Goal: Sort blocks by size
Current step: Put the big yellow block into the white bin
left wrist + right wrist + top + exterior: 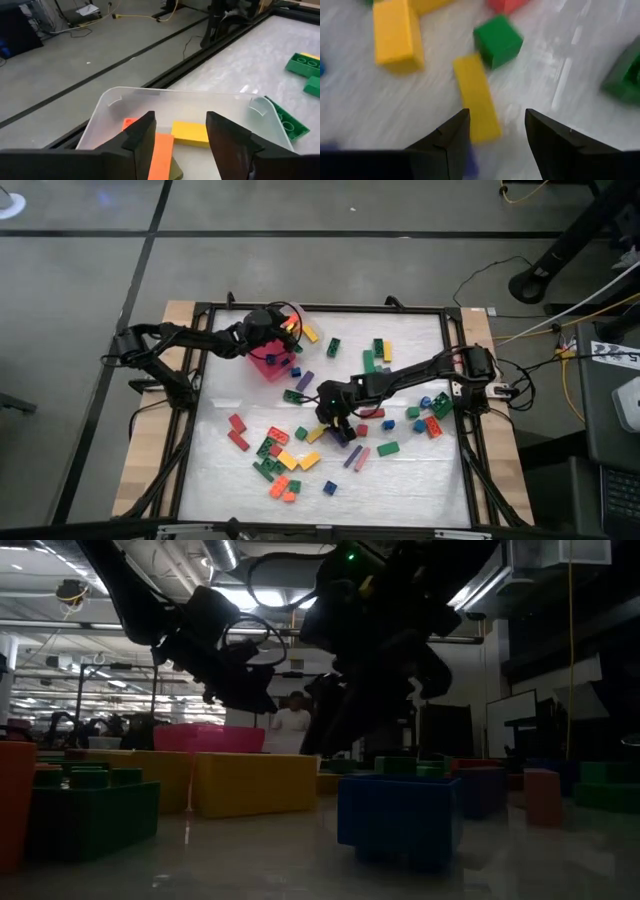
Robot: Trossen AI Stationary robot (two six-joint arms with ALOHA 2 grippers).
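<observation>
My left gripper [179,132] hangs spread above the clear tray [112,102], an orange block [161,152] below. My right gripper [496,131], fingers parted, hovers over a yellow bar [476,96].

Even overhead light whitens the glossy white table surface [400,480], the low view is dim and backlit by ceiling strips, and the long yellow plastic brick [476,97] between the right jaws is motion-blurred.

no legible text, labels, brands or numbers on anything in view
</observation>
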